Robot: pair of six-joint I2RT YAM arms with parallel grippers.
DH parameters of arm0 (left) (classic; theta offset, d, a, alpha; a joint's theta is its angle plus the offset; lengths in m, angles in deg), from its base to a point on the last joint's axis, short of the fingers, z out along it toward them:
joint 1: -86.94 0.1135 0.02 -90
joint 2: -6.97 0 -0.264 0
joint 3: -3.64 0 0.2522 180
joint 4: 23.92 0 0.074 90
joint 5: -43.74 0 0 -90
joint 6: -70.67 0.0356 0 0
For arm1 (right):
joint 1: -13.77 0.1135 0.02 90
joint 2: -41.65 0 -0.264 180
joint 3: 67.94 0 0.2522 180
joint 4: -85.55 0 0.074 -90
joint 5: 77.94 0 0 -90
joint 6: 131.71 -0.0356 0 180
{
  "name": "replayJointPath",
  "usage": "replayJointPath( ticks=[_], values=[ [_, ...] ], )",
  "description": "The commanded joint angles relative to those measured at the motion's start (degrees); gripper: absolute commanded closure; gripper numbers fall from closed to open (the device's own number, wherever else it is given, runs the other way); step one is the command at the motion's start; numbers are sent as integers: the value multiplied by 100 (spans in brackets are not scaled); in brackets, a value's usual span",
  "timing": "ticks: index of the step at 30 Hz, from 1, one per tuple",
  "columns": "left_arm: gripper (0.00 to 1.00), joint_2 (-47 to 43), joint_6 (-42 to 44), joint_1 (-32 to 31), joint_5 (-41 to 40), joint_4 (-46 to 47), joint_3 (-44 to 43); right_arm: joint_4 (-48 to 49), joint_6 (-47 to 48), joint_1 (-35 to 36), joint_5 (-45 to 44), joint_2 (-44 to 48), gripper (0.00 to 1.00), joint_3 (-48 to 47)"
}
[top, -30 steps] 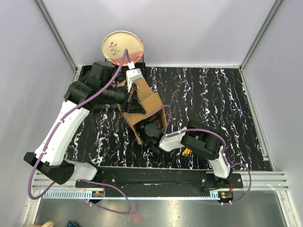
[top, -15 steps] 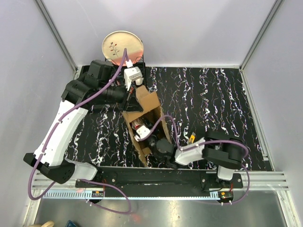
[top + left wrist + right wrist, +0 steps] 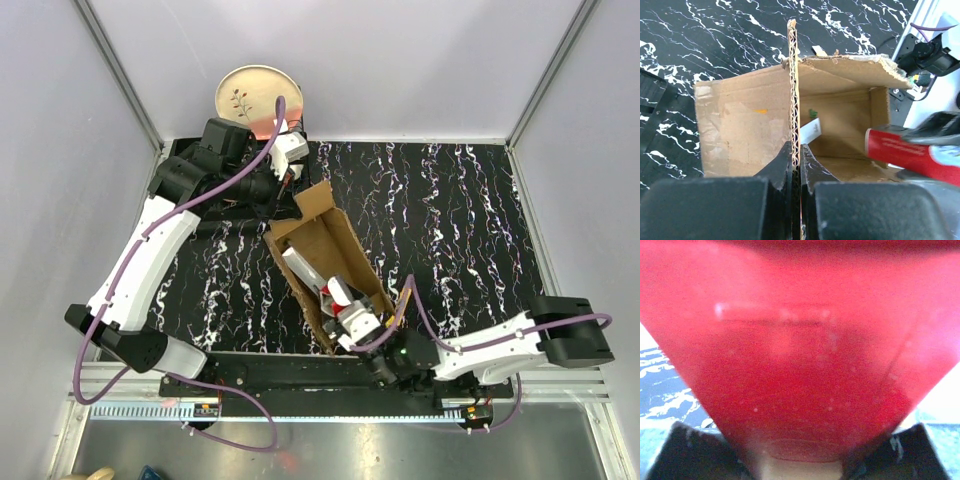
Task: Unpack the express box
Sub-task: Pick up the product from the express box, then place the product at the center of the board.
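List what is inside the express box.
A white item lies inside the express box; a red package is at its near end. Whatever lies beneath them is hidden.

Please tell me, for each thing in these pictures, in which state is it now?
express box, open, held up and tilted by the left gripper.
flap, standing on edge between the left fingers.
left gripper, shut on the flap.
right gripper, shut on the red package.
red package, held at the box's near end.
white item, lying inside the box.
plate, upright in the black rack at the back of the table.

No legible text or markings
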Motion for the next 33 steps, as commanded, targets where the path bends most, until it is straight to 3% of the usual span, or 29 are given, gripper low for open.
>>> replayJointPath(
  ticks=[1, 4, 8, 13, 14, 18, 22, 23, 24, 25, 28, 33],
  values=[
    [100, -240, 202, 35, -184, 631, -232, 1373, 816, 392, -755, 769, 81, -57],
    [100, -346, 307, 35, -324, 631, -118, 1313, 1063, 525, -923, 1472, 80, -100],
    [100, -565, 413, 26, -439, 692, 154, 312, 1553, 517, -1292, 2290, 81, -618],
    [100, -838, 615, 26, -439, 684, 340, -76, 2539, 61, -2688, 2818, 82, -1408],
    [100, -882, 632, 26, -352, 631, 314, -207, 2488, -375, -2908, 2879, 82, -1462],
    [100, -944, 685, 17, -70, 508, 173, -1534, 1679, -968, -3795, 3004, 87, -1542],
    [100, -1023, 729, -1, 53, 394, 41, -1273, 2494, -1556, -4324, 1837, 88, -2294],
    [100, -1075, 729, -1, 53, 376, 41, -593, 3923, -1749, -4360, 1495, 89, -2454],
    [100, -1102, 721, -1, 71, 376, 49, 850, 5147, -1951, -4430, 682, 91, -2630],
    [100, -1137, 721, -1, 79, 376, 76, 1647, 5838, -2388, -4431, 343, 93, -3136],
    [100, -1277, 729, -1, -17, 376, 128, 1682, 6616, -3014, -4273, -669, 99, -4313],
    [100, -1410, 773, -1, -228, 323, 120, 1690, 7365, -4394, -3992, -2269, 100, -5680]
  ],
)
